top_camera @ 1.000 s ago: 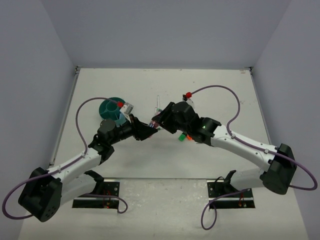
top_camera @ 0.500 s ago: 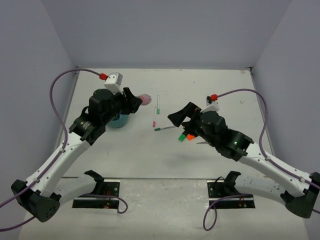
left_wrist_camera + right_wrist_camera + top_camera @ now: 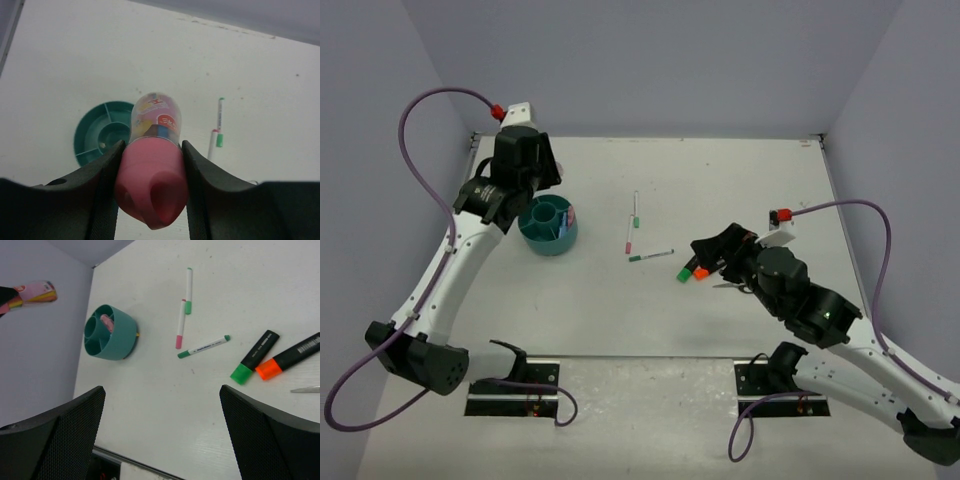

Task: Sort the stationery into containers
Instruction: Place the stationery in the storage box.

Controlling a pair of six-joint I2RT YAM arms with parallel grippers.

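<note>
Left tool grips the pink tube, its long axis pointing clear-end-first toward the teal organiser; right tool stands apart.

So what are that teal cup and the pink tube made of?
Teal cup: probably moulded plastic, smooth with a slight sheen, dividers formed in one piece. Pink tube: likely plastic, glossy pink end catching light, clear body over a printed label.

The teal organiser stands upright, something pink in one compartment. Three white pens lie clustered to its right, a green highlighter and an orange highlighter side by side beyond. The left gripper clamps the pink tube.
</note>
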